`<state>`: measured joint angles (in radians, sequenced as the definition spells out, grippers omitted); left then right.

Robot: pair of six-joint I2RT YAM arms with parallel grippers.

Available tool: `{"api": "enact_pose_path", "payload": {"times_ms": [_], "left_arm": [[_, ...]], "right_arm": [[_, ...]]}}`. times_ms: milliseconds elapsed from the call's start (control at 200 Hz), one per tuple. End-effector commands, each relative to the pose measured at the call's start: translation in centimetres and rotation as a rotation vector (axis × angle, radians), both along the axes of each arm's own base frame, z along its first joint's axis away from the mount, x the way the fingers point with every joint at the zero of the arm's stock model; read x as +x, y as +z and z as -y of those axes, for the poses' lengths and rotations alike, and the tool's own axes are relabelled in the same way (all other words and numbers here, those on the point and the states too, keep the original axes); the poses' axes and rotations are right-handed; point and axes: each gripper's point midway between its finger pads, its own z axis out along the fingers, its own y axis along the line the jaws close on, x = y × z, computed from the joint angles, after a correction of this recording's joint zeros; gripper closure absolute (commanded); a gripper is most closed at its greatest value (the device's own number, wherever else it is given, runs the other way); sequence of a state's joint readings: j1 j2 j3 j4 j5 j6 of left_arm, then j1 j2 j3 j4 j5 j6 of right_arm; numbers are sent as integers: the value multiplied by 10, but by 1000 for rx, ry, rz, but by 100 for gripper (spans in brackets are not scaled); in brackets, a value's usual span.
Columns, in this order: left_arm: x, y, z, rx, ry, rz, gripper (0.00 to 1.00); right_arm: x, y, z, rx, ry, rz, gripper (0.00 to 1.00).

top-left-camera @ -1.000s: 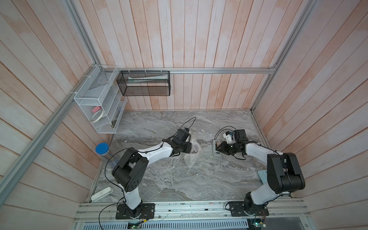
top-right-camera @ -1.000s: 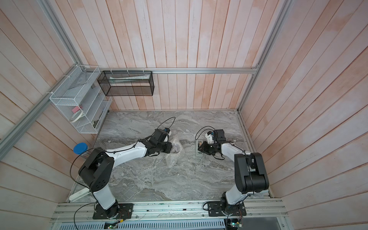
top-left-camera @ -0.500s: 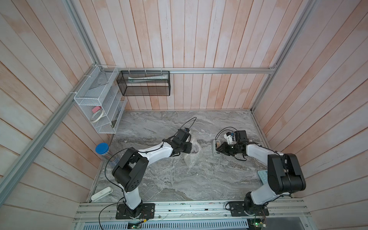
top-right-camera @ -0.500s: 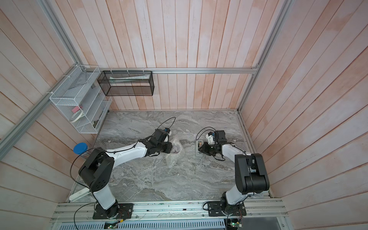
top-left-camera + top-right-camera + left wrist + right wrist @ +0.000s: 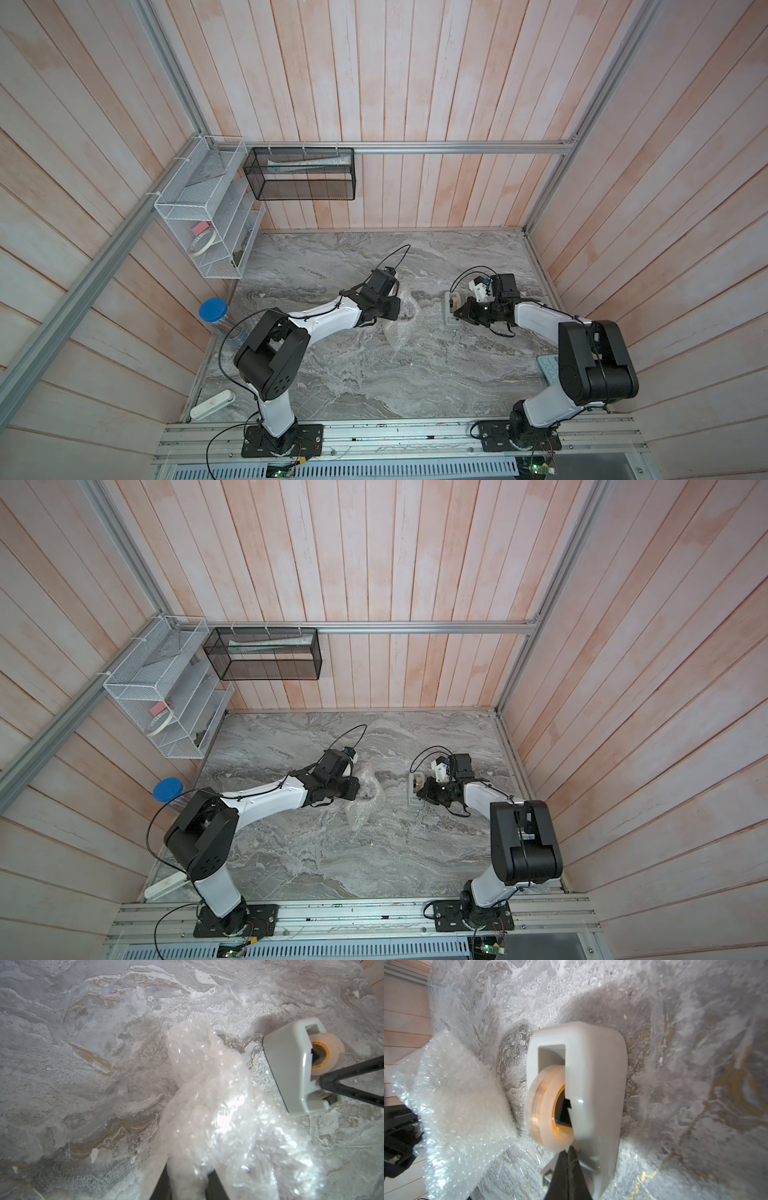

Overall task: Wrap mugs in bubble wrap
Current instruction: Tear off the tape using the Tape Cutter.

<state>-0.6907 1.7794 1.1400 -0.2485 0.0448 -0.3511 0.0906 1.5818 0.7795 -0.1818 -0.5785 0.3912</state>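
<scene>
Forward and low: left hand [image 5: 395, 309] tight on bubble wrap [image 5: 218, 1105], right hand [image 5: 568, 1157] closed at tape dispenser [image 5: 596, 1084].

Right tool [image 5: 568, 1154] fully closed.

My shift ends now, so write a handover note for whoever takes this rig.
The left gripper is shut on the bubble wrap, a bunched bundle beside the tape dispenser, not touching it.
The right gripper has its fingers shut at the dispenser's tape end; whether tape is caught is unclear.
The mug is not visible, presumably inside the bundle.
Done: wrap gathered. Left: pull tape, seal the bundle.
</scene>
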Motion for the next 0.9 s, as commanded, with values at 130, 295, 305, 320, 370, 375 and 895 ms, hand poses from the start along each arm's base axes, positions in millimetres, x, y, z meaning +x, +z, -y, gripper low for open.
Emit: {"api": "enact_pose_path", "payload": {"times_ms": [130,295,305,320,370,375,895], "left_arm": [[-19,-26,-4,69,-32,-90,79],[-19,-26,-3,68,-34,-89,79],[-19,-26,-3,69,-33,-90,79],[-20,-27,-4,71,-34,-91,79],[-19,-26,-3,69,-34,-89,79],[-19,-26,-4,70,-34,-90,79],[-20,-27,-2,70,-37,-90,79]], "right_arm": [[-3,16,-6,67,7,5,100],[0,23,-9,110,6,15,100],[0,23,-9,111,5,15,100],[0,23,-10,115,5,15,100],[0,23,-10,122,5,14,100],[0,23,-10,123,4,13,100],[3,33,-12,180,-5,21,100]]}}
